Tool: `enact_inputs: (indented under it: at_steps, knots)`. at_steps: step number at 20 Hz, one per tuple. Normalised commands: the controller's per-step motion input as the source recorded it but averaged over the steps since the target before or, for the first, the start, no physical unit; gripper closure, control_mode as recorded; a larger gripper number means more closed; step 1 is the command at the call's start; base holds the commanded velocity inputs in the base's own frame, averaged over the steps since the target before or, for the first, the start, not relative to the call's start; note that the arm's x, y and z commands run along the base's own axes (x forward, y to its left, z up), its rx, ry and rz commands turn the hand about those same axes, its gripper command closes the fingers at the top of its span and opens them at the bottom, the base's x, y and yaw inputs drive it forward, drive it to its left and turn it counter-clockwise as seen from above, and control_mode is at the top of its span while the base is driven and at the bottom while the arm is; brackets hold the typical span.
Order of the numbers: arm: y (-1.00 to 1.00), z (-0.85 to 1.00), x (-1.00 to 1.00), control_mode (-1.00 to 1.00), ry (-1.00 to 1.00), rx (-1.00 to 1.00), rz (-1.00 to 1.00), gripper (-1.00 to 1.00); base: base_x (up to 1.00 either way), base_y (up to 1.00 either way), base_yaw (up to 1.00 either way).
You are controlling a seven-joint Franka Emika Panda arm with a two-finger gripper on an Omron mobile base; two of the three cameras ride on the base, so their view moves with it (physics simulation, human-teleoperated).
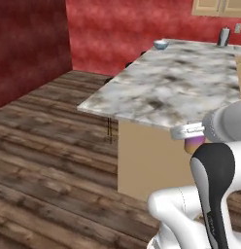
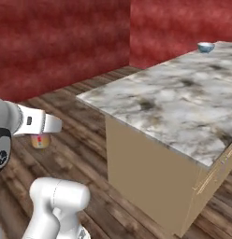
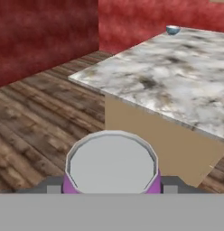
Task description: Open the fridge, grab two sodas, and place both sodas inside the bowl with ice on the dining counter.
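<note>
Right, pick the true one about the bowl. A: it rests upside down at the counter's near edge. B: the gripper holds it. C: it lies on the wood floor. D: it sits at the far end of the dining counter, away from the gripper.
D: the bowl stands upright at the far end of the dining counter, while the gripper holds the soda can well short of it.

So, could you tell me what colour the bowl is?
Pale blue-white bowl, clearest in the left base view.

The bowl (image 1: 161, 44) is sitting on the far end of the counter (image 1: 166, 85), well apart from the can (image 3: 111, 164). The can is sitting between the gripper (image 3: 109, 186) fingers, near the counter's near corner, above the floor (image 1: 49, 146).
</note>
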Motion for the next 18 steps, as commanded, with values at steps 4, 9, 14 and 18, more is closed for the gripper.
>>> enact_inputs:
  at_steps: [4, 9, 14, 18]
  knots:
    - [0.00, 0.00, 0.00, 1.00, 0.00, 0.00, 0.00, 1.00, 0.48, 1.00, -0.35]
    - [0.00, 0.00, 0.00, 1.00, 0.00, 0.00, 0.00, 1.00, 0.45, 1.00, -0.36]
    - [0.00, 0.00, 0.00, 1.00, 0.00, 0.00, 0.00, 1.00, 0.45, 1.00, -0.36]
    - [0.00, 0.00, 0.00, 1.00, 0.00, 0.00, 0.00, 1.00, 0.45, 1.00, -0.37]
